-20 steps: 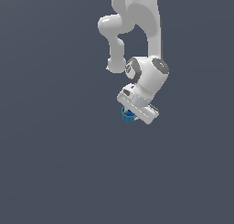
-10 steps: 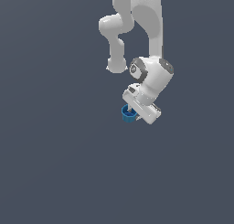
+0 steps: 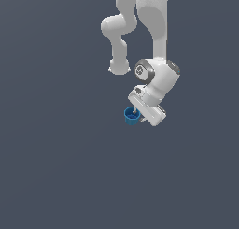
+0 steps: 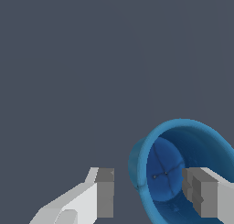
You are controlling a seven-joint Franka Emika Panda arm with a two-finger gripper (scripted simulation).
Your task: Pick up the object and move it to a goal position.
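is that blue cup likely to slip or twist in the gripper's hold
The blue cup looks rigid and thin-walled. One finger sits inside, the other outside the rim, so it may pivot. Its smooth curved wall probably rolls if dropped.

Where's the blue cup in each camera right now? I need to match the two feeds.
Exterior view: the blue cup sits just below centre, at the tip of the white pincer, on its exterior-view left.
Wrist view: the cup fills the lower right corner, hollow facing the camera; one finger is inside it, the other outside its wall.
Shared landmark: the pincer's fingers straddling the cup's wall.
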